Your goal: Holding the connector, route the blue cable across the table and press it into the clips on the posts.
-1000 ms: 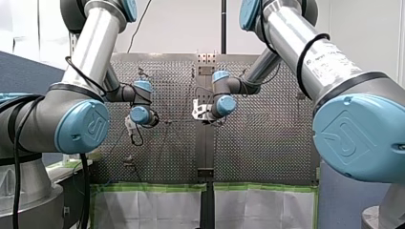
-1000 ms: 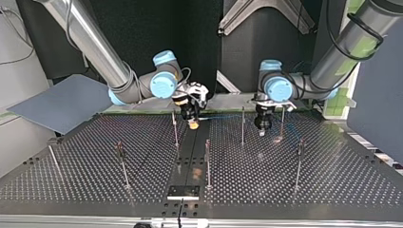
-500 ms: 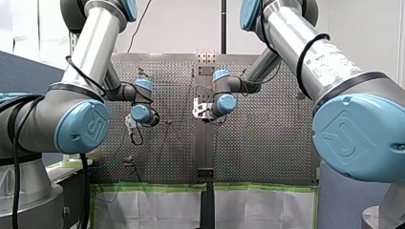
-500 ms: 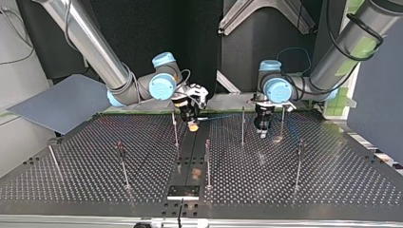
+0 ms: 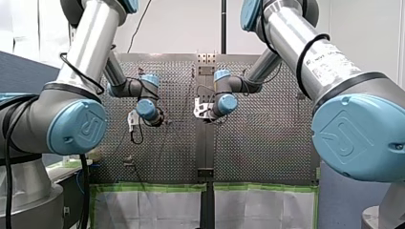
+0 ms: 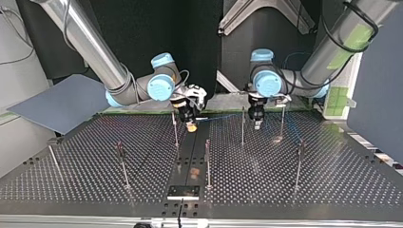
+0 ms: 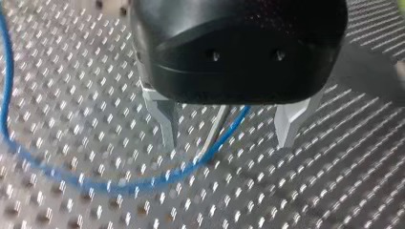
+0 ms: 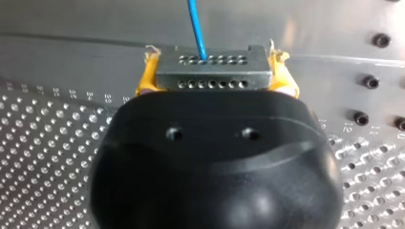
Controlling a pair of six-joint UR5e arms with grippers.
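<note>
In the right wrist view my right gripper point(image 8: 214, 81) is shut on a grey connector point(image 8: 212, 66) with rows of holes, clamped between its yellow pads point(image 8: 144, 82). The blue cable point(image 8: 196, 26) leaves the connector's face. In the top view that gripper point(image 6: 191, 124) hangs beside a post point(image 6: 175, 128), and the cable point(image 6: 221, 116) runs level toward my left gripper point(image 6: 257, 124). In the left wrist view my left gripper point(image 7: 227, 144) is open, its metal fingers point(image 7: 165, 121) straddling the cable point(image 7: 95, 186) just above the table.
Several thin posts stand on the perforated table point(image 6: 332, 185), among them one point(image 6: 242, 126) next to my left gripper, one point(image 6: 207, 161) near the middle and one point(image 6: 298, 164) at the top view's right. A grey board point(image 6: 62, 102) leans at the top view's left edge.
My left arm has shifted toward the top view's left and slightly away from that camera, closer to the post. My right arm has hardly moved and keeps the connector.
</note>
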